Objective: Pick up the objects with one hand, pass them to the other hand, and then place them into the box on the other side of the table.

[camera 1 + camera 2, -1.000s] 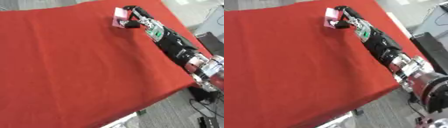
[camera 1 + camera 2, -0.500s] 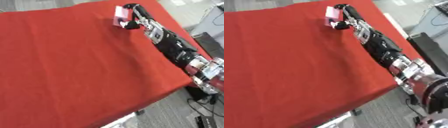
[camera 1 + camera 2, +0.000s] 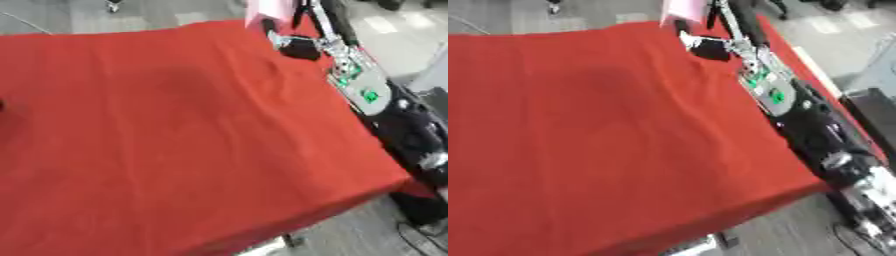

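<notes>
Reaching across the red-covered tabletop (image 3: 175, 140), the right arm (image 3: 798, 112) enters from about 4 o'clock and stretches toward 1 o'clock, where the right hand (image 3: 302, 42) is raised over the far right corner of the cloth. The forearm is black with a pale panel carrying green marks (image 3: 360, 87). The hand is against a pink object (image 3: 267, 12) held up in the air, seen over the far edge near 12 to 1 o'clock, partly cut by the top border. The fingers appear curled at the object's lower right side, with a dark finger or thumb (image 3: 706, 50) just below it, and they seem to close on it; motion blur leaves the exact contact unclear. The pink object is lifted off the cloth.

The red cloth has shallow wrinkles near the centre and falls over the near edge toward 5 o'clock. Grey floor (image 3: 350, 235) shows beyond the tabletop's near and right sides. The left hand does not appear in either view.
</notes>
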### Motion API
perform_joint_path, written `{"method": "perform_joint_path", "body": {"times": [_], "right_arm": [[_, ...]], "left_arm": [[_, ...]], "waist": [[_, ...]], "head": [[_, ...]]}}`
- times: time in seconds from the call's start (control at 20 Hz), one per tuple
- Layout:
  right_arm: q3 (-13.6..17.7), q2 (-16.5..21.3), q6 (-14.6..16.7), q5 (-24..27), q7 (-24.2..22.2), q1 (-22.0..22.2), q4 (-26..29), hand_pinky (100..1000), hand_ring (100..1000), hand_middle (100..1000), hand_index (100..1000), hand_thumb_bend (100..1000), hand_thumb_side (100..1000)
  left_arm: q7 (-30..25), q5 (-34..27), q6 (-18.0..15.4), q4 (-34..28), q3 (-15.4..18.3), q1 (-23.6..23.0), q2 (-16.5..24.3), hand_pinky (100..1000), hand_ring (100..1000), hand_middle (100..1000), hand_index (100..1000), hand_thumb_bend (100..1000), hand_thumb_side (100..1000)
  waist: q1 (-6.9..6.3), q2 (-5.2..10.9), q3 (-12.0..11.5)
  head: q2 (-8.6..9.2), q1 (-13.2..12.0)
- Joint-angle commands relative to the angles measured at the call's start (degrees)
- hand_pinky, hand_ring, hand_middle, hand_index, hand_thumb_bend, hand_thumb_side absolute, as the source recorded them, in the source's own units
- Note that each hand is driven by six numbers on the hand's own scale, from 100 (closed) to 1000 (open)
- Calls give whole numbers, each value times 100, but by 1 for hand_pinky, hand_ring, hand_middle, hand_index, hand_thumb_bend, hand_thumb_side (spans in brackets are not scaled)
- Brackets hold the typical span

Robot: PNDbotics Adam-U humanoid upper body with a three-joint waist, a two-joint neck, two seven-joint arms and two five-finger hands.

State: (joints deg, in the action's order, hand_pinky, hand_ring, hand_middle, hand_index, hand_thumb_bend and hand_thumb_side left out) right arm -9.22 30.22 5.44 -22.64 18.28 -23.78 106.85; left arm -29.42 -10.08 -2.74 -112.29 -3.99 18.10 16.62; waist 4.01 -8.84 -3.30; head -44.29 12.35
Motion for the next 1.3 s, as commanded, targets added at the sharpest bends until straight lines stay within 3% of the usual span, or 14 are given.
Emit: {"method": "perform_joint_path", "body": {"times": [0.05, 0.15, 0.3, 0.55, 0.85, 1.3], "right_arm": [[-461, -721, 218, -31, -212, -185, 719, 760, 413, 417, 569, 100, 258], [-855, -1163, 492, -167, -409, -275, 761, 762, 407, 423, 576, 100, 261], [-1367, -1533, 822, -377, -753, -287, 773, 766, 399, 430, 587, 100, 263], [-1878, -1615, 1175, -671, -1048, -290, 758, 770, 381, 439, 601, 100, 256], [-2058, -1575, 1205, -620, -931, -332, 648, 762, 374, 435, 602, 100, 272], [-2142, -1552, 1134, -485, -556, -386, 513, 757, 372, 439, 611, 100, 332]], "left_arm": [[106, 259, 98, 199, -116, 125, 93, 801, 980, 815, 913, 100, 798], [29, 275, 131, 366, -254, 218, 85, 803, 986, 819, 916, 100, 821], [-225, 196, 186, 527, -466, 333, 114, 804, 995, 829, 922, 110, 852], [-701, -78, 351, 665, -864, 526, 223, 803, 1000, 842, 929, 164, 923], [-1002, -438, 756, 642, -1242, 661, 384, 803, 1000, 853, 937, 225, 995], [-1548, -716, 1358, 467, -1607, 844, 391, 818, 1000, 879, 955, 339, 1000]], "waist": [[-51, 113, 27], [-79, 147, 56], [-79, 198, 94], [-68, 252, 93], [-63, 240, 73], [-65, 205, 51]], "head": [[17, -749], [17, -1041], [17, -1224], [17, -1313], [17, -1216], [17, -1041]]}}
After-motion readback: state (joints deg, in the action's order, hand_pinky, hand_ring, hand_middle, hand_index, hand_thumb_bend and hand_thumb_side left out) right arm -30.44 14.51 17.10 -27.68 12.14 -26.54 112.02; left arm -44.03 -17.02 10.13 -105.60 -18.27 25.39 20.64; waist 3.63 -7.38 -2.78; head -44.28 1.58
